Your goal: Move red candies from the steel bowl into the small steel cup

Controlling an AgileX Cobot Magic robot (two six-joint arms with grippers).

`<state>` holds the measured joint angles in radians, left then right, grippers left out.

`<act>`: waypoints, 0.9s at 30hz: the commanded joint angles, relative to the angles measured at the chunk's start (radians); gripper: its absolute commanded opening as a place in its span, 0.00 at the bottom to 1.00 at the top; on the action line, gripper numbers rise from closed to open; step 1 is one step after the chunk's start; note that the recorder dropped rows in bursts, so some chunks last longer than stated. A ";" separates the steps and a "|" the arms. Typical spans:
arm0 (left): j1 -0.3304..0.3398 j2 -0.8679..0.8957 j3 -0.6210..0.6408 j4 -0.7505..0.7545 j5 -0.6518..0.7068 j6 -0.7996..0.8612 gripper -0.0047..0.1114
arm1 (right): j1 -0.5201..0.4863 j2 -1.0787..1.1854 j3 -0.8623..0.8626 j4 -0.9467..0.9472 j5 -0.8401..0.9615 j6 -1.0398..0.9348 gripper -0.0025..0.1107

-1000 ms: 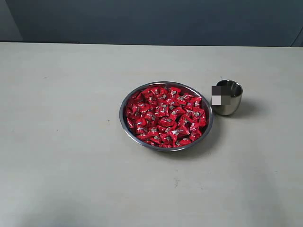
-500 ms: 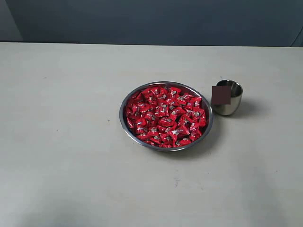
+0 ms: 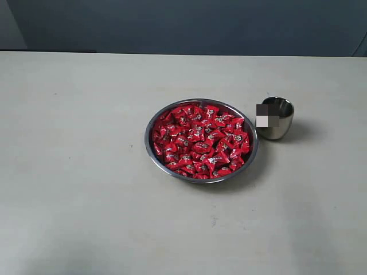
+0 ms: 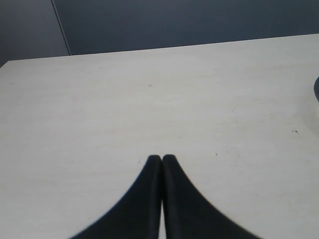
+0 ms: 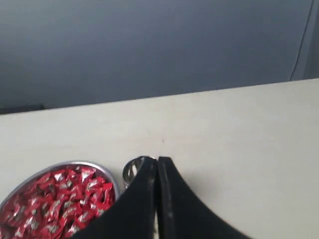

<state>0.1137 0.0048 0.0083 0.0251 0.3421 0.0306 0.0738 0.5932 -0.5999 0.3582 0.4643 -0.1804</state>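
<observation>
— Pincer state, logged first: left gripper [image 4: 161, 159] had its jaws pressed together on nothing, above bare table [image 4: 99, 109]. Right gripper [image 5: 157, 160] was likewise closed and empty.

— Did either arm show in the exterior view?

— Neither. Both were held back off the work area. Judged a start pose, with nothing gripped and nothing approached.

— Location of the red candies [image 3: 200, 141]?

— All heaped in the steel bowl [image 3: 147, 140] at mid-table, filling it close to the rim. None lay on the table itself.

— And the small steel cup [image 3: 281, 125]?

— Upright, just beside the bowl on its right, rims near but apart. Part of it was blurred, so I could not tell whether it held anything. No red showed in the readable part.

— Why that layout?

— Judgement only: the cup was set close so each carry is short. It sat on the right arm's side, and the right wrist view had bowl, candies and cup all ahead of the closed tips. That arm looked the likelier worker.

— What does the next move call for?

— Jaws must part before descending on one candy. The wrappers were glossy and tightly packed, so a slip or a double pick seemed possible. The cup mouth was narrow, so the release should be centred over it.
</observation>
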 commanded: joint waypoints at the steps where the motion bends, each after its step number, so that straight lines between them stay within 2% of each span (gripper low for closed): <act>1: -0.005 -0.005 -0.008 0.002 -0.005 -0.001 0.04 | 0.027 0.145 -0.082 0.134 0.093 -0.190 0.01; 4: -0.005 -0.005 -0.008 0.002 -0.005 -0.001 0.04 | 0.092 0.270 -0.142 0.200 0.108 -0.332 0.01; 7: -0.005 -0.005 -0.008 0.002 -0.005 -0.001 0.04 | 0.165 0.375 -0.198 0.189 0.106 -0.383 0.04; 11: -0.005 -0.005 -0.008 0.002 -0.005 -0.001 0.04 | 0.248 0.537 -0.288 0.173 0.157 -0.407 0.26; 14: -0.005 -0.005 -0.008 0.002 -0.005 -0.001 0.04 | 0.308 0.653 -0.359 0.131 0.222 -0.412 0.36; 21: -0.005 -0.005 -0.008 0.002 -0.005 -0.001 0.04 | 0.427 0.938 -0.505 0.006 0.352 -0.428 0.36; 27: -0.005 -0.005 -0.008 0.002 -0.005 -0.001 0.04 | 0.474 1.102 -0.543 -0.117 0.360 -0.458 0.36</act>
<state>0.1137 0.0048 0.0083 0.0251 0.3421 0.0306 0.5362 1.6456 -1.1295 0.2972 0.8240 -0.6223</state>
